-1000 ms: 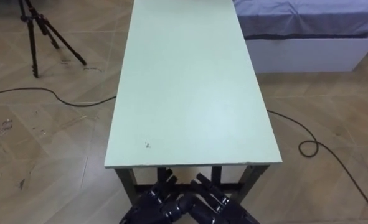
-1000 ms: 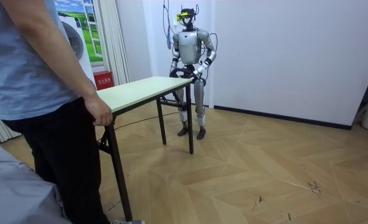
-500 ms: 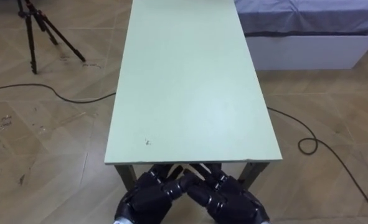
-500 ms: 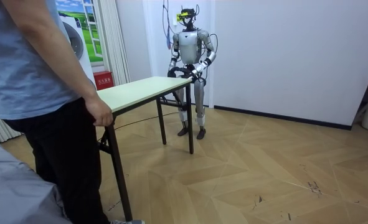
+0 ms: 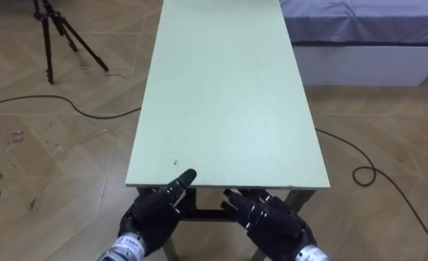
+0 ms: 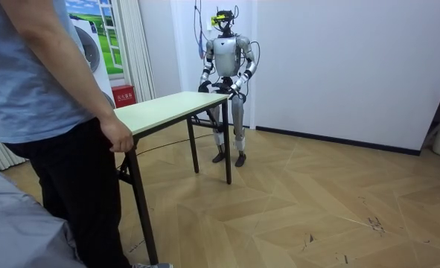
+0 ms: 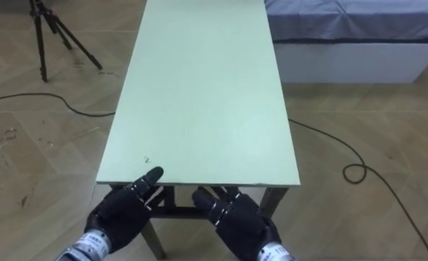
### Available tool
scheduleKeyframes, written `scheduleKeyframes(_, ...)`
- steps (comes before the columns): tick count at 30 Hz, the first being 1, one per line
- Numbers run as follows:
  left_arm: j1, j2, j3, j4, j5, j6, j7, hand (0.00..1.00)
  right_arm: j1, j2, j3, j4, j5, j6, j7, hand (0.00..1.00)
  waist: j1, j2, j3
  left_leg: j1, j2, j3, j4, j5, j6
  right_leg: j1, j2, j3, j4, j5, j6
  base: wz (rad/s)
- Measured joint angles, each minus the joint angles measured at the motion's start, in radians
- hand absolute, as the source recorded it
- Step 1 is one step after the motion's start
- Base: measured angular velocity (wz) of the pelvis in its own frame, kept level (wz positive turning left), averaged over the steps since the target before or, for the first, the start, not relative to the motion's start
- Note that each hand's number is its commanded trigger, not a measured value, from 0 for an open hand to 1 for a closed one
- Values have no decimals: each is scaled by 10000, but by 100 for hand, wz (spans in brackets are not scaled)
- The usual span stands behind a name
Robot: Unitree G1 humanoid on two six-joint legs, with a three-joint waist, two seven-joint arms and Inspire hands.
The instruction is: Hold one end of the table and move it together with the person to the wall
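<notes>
The long table (image 5: 228, 87) has a pale green top and dark folding legs, and runs away from me. Both of my dark hands sit at its near short edge. My left hand (image 5: 154, 214) is below the near left corner, fingers relaxed, its thumb lying over the edge of the top. My right hand (image 5: 270, 219) is lower and to the right, its straight fingers pointing at the underside of the edge. In the room view I stand at the far end of the table (image 6: 167, 108). A person (image 6: 48, 112) at the near end holds that end with one hand (image 6: 120, 138).
A tripod (image 5: 61, 32) stands on the wooden floor to the table's left, with a dark cable (image 5: 40, 105) trailing past it. To the right is a bed with a white base (image 5: 373, 61); another cable (image 5: 366, 174) loops on the floor.
My hands have come out from under the table's near edge, drawn back and spread apart. The left thumb now lies over the edge. The table and the person have not moved.
</notes>
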Motion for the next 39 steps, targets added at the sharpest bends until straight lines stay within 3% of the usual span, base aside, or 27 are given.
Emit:
scheduleKeyframes(7, -128, -63, 236, 413, -67, 246, 125, 0, -14, 261, -895, 77, 142, 66, -809, 0, 4, 40, -24, 271, 41, 160, -163, 14, -23, 107, 46, -16, -7, 5, -8, -8)
scheduleKeyframes(11, -124, -317, 613, 415, -46, 459, 203, 0, -13, 279, -1275, 79, 401, 65, -1133, 0, 10, 65, -40, 288, 50, 257, -149, 14, -22, 103, 40, -27, -5, 35, -53, -8)
scheduleKeyframes(17, -111, -425, 977, 422, 812, 784, 209, 0, -15, 533, -1399, 79, 421, 64, -1323, 0, 22, 124, -84, 296, 96, 318, -134, 28, -47, 92, 78, 2, -5, 69, -103, -2)
scheduleKeyframes(25, -86, -508, 1111, 424, 991, 831, 209, 0, -23, 628, -1433, 78, 434, 64, -1354, 0, 59, 199, -151, 292, 138, 397, -126, 56, -92, -1, 63, 57, 5, 99, -151, -3)
scheduleKeyframes(28, -86, -602, 1146, 489, 626, 827, 212, 0, -25, 627, -1433, 89, 532, 65, -1391, 0, 55, 240, -175, 294, 136, 391, -117, 59, -95, 12, 54, 47, 0, 100, -153, 0)
scheduleKeyframes(30, -88, -835, 1294, 654, 96, 817, 214, 0, -30, 638, -1438, 134, 565, 65, -1429, 0, 30, 296, -209, 336, 129, 369, -112, 60, -93, 70, 42, 31, -5, 100, -152, 0)
scheduleKeyframes(35, -239, -1052, 1478, 1020, -1284, 818, 213, 0, -273, 797, -1456, 406, 797, 109, -1582, 0, 6, 304, -192, 417, 130, 366, -109, 72, -100, 144, 37, 34, 8, 99, -153, 0)
scheduleKeyframes(39, -351, -1145, 1676, 1104, -1289, 810, 213, 0, -431, 992, -1471, 422, 916, 107, -1829, 0, 8, 230, -138, 292, 129, 361, -131, 86, -111, 96, 40, 24, -6, 85, -177, 0)
